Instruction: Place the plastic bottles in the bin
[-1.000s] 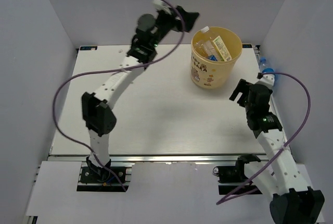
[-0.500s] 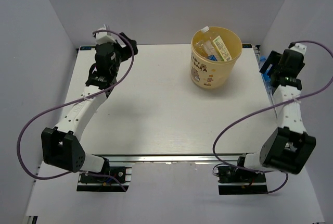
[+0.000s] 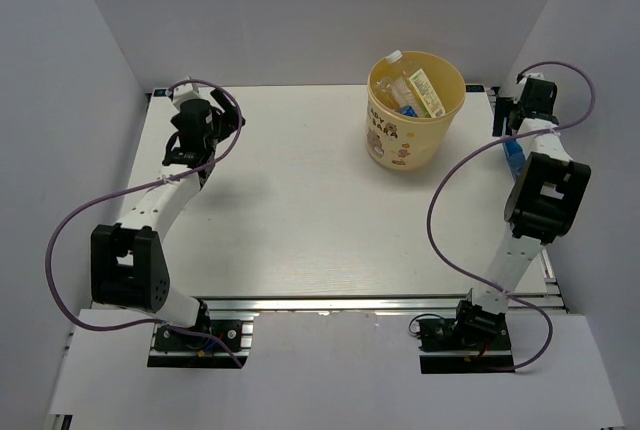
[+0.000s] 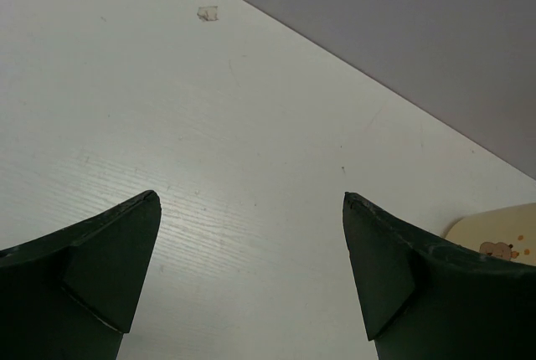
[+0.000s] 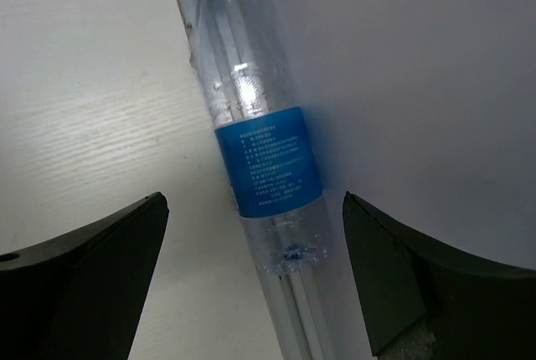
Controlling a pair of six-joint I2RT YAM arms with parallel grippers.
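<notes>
The right gripper is hanging with its fingers spread wide over a clear bottle with a blue label and cap, which is lying along the table edge against the wall. The left gripper is gaping too, over bare tabletop. Other bottles are sitting inside the bin.

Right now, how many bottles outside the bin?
1: a clear, blue-labelled bottle lying along the right wall. The right arm may hide others.
</notes>
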